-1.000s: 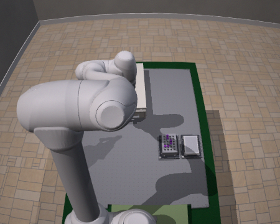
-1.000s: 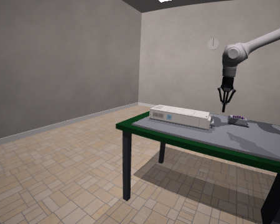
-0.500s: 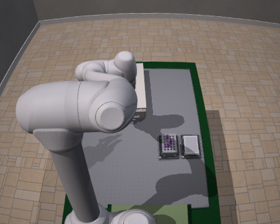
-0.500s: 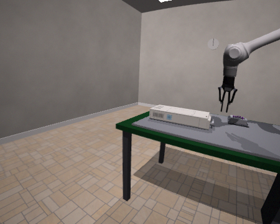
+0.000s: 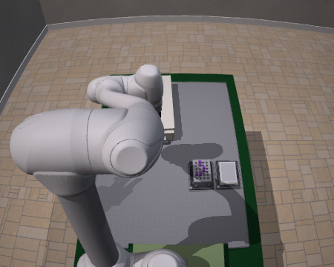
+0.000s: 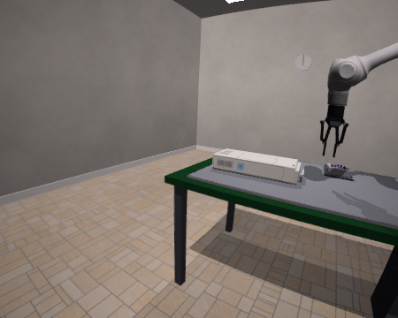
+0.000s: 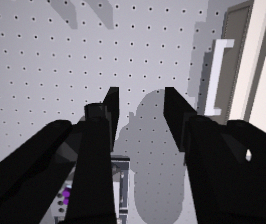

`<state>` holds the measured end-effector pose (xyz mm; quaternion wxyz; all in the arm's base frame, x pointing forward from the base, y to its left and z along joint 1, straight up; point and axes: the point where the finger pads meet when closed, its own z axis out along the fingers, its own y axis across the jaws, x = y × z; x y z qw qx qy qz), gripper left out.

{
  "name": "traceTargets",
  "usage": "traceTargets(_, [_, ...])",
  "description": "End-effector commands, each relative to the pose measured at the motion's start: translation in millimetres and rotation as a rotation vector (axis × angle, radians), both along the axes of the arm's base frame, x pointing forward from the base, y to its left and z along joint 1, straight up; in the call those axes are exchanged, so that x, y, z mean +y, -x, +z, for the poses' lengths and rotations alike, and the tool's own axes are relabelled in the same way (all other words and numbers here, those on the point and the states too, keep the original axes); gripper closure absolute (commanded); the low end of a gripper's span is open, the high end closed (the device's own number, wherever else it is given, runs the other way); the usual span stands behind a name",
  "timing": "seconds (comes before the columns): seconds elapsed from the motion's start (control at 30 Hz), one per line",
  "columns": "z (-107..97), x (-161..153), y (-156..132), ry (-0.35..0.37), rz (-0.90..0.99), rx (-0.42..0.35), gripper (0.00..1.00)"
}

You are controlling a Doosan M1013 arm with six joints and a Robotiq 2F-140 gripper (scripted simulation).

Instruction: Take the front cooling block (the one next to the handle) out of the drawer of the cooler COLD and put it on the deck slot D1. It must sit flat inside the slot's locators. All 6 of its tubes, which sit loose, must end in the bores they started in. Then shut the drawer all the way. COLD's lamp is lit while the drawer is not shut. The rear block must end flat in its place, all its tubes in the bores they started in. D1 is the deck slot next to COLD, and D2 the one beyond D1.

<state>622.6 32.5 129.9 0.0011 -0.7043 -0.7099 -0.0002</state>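
The cooler COLD is a long cream box lying on the grey deck, and its drawer handle sits close against the body at the front end. To the right of the cooler, high above the deck, the gripper hangs with its fingers partly spread and nothing between them. Further right of the cooler, the cooling block with purple tubes lies on a deck slot, just beside a white-topped slot.
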Motion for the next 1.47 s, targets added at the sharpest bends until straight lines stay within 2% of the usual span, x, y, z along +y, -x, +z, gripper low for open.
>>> traceTargets(0.0, [7, 0, 14, 0.000, 0.000, -0.002, 0.65])
traceTargets(0.4, [22, 0, 51, 0.000, 0.000, -0.002, 0.65])
traceTargets(1.43, [22, 0, 51, 0.000, 0.000, -0.002, 0.65])
